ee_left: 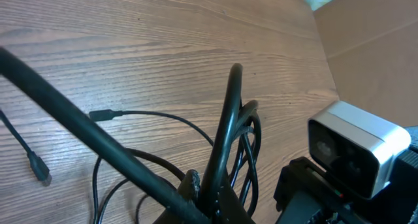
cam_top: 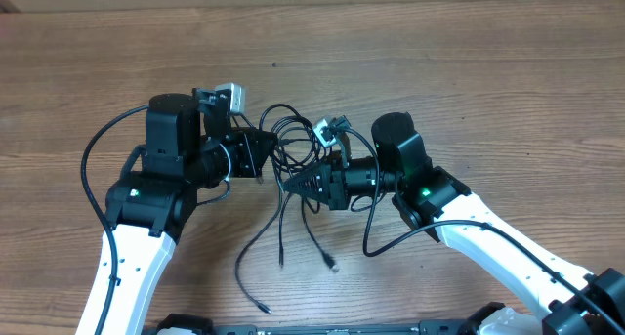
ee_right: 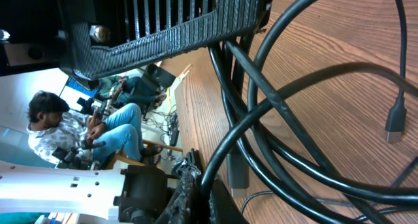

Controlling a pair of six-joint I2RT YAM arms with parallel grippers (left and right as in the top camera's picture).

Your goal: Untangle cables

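Arms: two — one on each side of the desk (cam_top: 469,71)
End effectors: two — left end effector (cam_top: 262,157), right end effector (cam_top: 290,182)
Cables (cam_top: 293,145): one tangled bundle of thin black cords (exact cord count cannot be told)
Loose plug ends lying on the wood: three in the overhead view
Desks: one

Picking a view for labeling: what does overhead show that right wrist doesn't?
Only overhead: both arms meeting at the bundle, the left gripper shut on the cables and the right gripper shut beside them, and loose cable ends trailing toward the robot base. Only right wrist: a seated person beyond the table edge, plus a close look at the crossing strands. Both: the cables and the wooden table.
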